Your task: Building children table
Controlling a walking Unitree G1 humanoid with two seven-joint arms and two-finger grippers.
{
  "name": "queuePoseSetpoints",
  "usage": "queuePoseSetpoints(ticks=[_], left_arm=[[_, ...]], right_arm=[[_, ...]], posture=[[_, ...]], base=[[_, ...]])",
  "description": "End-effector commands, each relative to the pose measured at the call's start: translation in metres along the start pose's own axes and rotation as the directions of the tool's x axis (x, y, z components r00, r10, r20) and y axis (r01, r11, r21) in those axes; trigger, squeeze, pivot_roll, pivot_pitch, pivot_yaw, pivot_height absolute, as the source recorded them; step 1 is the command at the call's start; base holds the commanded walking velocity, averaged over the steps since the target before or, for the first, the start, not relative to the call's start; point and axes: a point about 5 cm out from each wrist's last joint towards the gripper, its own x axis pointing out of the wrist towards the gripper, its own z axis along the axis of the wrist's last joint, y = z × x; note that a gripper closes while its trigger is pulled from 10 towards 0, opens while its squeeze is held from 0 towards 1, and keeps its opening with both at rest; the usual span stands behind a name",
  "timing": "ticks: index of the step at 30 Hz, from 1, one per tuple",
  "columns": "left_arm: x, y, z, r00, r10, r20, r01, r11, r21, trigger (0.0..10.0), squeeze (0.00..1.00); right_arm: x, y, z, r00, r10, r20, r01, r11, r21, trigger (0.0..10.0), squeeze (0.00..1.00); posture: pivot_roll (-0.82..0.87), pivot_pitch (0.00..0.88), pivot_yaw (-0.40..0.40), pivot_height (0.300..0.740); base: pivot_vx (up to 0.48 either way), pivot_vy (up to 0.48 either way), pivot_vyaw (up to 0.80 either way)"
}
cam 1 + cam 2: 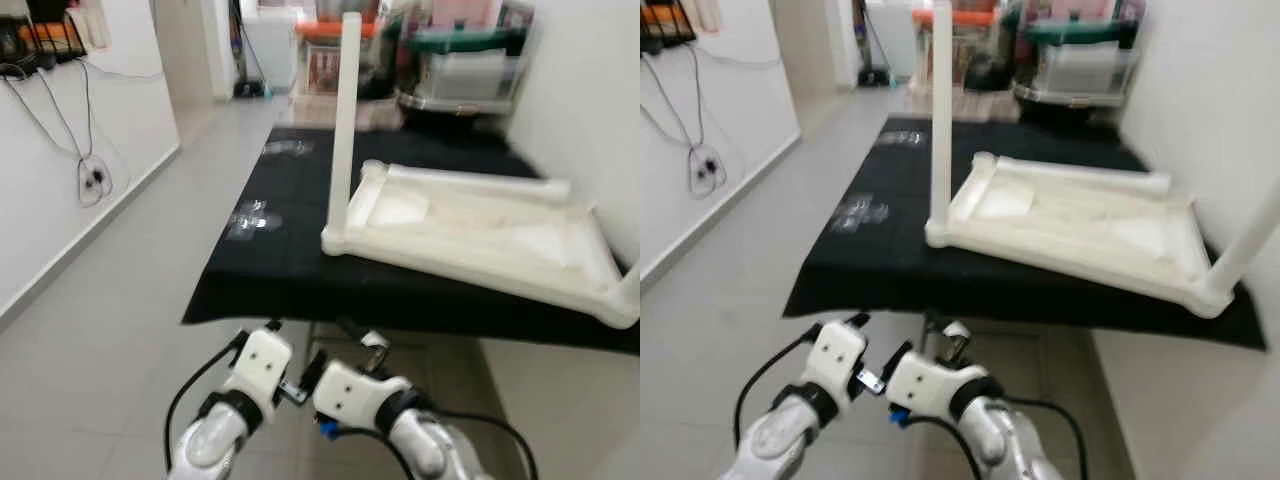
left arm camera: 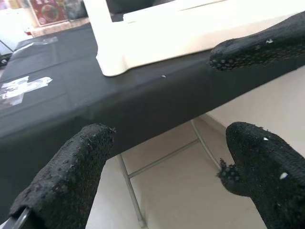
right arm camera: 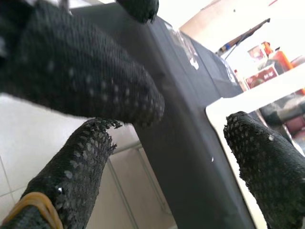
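**Children's table partly assembled, two legs up**

The white plastic tabletop [image 1: 480, 235] lies upside down on the black-covered work table [image 1: 280, 250], taking up the centre and right of the head views. Its underside faces up, a shallow tray shape with raised rims and rounded corner sockets. One white leg [image 1: 345, 120] stands upright in the near-left corner socket, reaching almost to the top of the frame. A second leg [image 1: 1250, 240] rises from the near-right corner at the right edge of the right eye view, leaning slightly outward. The two far corners appear to carry no leg, though a long white tube [image 1: 1090, 175] lies along the far rim; whether it is a loose leg or part of the frame I cannot tell. So, as a judgement, about half of the leg fitting is done and the far corners remain, then turning the table upright.

At the bottom centre of the head views both arms are held low in front of the work table's near edge, well short of the tabletop. The left gripper [image 2: 167, 167] has its fingers spread apart with nothing between them, pointing at the table edge and the leg's base. The right gripper [image 3: 167, 157] is likewise spread and empty, close beside the left one.

In the upper background stand storage boxes [image 1: 460, 60]; cables [image 1: 90, 170] hang on the white wall at upper left.
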Motion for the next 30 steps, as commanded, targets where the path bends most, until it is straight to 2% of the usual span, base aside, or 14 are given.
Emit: queuePoseSetpoints(ticks=[1,8,21,30], left_arm=[[-0.0032,0.0028,-0.0020,1.000,0.007,-0.023,-0.007,1.000,0.018,10.0,0.00],[-0.0082,0.0070,-0.0071,0.998,0.034,-0.046,-0.033,0.999,0.027,10.0,0.00],[-0.0060,0.0064,-0.0070,0.999,0.021,-0.038,-0.020,0.999,0.036,10.0,0.00],[-0.0037,0.0024,-0.0071,0.999,0.009,-0.038,-0.008,0.999,0.042,10.0,0.00]], right_arm=[[-0.0010,-0.0025,-0.0011,1.000,-0.006,-0.011,0.005,1.000,-0.009,10.0,0.00],[-0.0012,-0.0035,-0.0026,1.000,-0.004,-0.014,0.004,1.000,-0.014,10.0,0.00],[-0.0005,-0.0015,-0.0018,1.000,-0.010,-0.020,0.009,1.000,-0.018,10.0,0.00],[-0.0001,-0.0030,-0.0035,1.000,-0.004,-0.018,0.004,1.000,-0.019,10.0,0.00]], posture=[[0.05,0.000,-0.063,0.740],[0.06,0.000,-0.070,0.740],[0.06,0.000,-0.064,0.740],[0.04,0.000,-0.091,0.740]], base=[[0.000,0.000,0.00],[0.000,0.000,0.00],[0.000,0.000,0.00],[0.000,0.000,0.00]])
